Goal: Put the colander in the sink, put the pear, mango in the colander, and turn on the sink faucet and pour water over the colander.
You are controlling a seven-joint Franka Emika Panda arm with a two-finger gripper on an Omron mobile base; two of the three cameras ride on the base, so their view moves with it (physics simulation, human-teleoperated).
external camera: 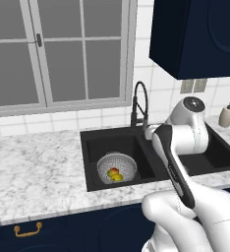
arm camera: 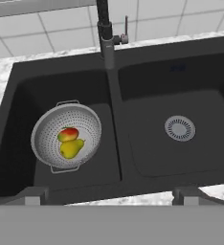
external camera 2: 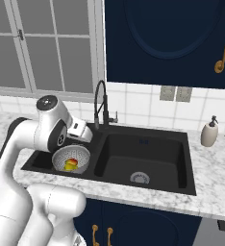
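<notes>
Simulated domestic kitchen: black double-basin sink (external camera 2: 181,144) set in a marble-patterned counter (external camera: 33,167); gooseneck faucet (external camera 2: 101,103) against a white tiled wall (external camera 2: 138,108); navy cabinets (external camera: 195,34) with brass handles (external camera: 27,229); window (external camera: 63,49) above; soap dispenser (external camera 2: 209,132) beside the basin.

White tiled wall (external camera: 156,98), grey-paned window (external camera: 63,49), navy cabinets (external camera: 195,34), marble counter (external camera: 33,167).

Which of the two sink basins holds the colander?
The left basin: the colander with both fruits sits there. The right basin shows only its bare silver drain.
</notes>
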